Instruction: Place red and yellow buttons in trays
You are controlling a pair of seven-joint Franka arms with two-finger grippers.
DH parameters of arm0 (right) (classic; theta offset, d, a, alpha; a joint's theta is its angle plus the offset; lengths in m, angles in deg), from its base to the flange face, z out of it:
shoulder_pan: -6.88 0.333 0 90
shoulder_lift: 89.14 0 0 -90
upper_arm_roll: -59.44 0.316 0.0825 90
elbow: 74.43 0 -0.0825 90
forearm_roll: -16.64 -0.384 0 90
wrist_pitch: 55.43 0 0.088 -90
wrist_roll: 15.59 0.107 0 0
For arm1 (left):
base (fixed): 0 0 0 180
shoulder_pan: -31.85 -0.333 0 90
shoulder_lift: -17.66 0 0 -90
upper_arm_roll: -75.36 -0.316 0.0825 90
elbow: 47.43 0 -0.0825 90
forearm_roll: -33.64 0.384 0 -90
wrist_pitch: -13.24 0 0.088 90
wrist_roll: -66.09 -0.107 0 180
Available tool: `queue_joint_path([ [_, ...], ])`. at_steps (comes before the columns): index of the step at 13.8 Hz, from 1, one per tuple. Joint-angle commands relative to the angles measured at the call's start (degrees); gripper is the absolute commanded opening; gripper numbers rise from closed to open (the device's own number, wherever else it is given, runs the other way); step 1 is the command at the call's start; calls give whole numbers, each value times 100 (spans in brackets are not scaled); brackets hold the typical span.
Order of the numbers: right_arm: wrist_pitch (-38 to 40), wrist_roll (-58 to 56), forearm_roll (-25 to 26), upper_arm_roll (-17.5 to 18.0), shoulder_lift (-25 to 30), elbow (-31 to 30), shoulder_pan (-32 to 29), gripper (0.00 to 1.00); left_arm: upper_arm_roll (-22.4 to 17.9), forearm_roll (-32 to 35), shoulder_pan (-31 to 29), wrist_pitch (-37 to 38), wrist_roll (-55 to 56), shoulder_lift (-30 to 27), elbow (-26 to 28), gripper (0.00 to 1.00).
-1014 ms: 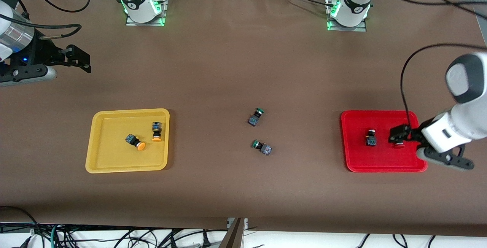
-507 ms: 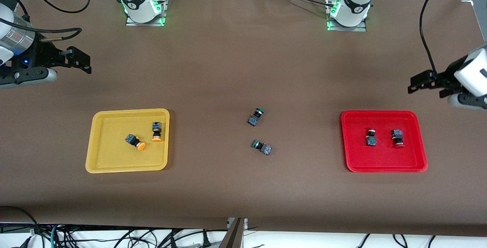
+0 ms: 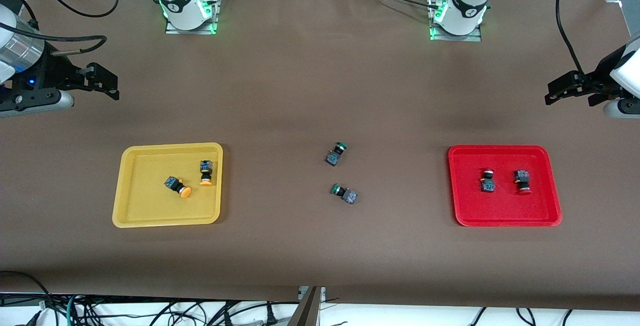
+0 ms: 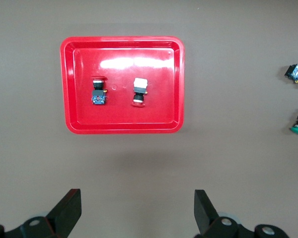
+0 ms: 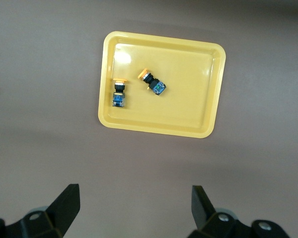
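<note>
Red-capped push-button switches [image 3: 505,181], both of them, lay in the shallow red plastic tray [image 3: 504,221] below the left gripper [image 3: 560,89], its fingers spread and empty. Two orange-capped switches [image 3: 191,181] sat in the yellow plastic tray [image 3: 165,221] under the right gripper [image 3: 106,83], equally wide. Sorting looked finished; I'd lift clear, avoiding rims. Brown table [image 3: 320,91] surrounded both

Brown table cover [image 3: 310,91] spanning the whole work surface; tangled cables [image 3: 150,311] on a pale floor along its near edge; even overhead lighting.
</note>
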Motion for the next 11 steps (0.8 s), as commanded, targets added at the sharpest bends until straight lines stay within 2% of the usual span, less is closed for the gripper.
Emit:
queue_joint_path([
  [1,82,-92,-33,48,-25,44,-88,100,9,88,94,48,250,-65,-50,100],
  [11,223,-101,-15,74,1,62,-44,100,52,123,67,65,276,234,-358,100],
])
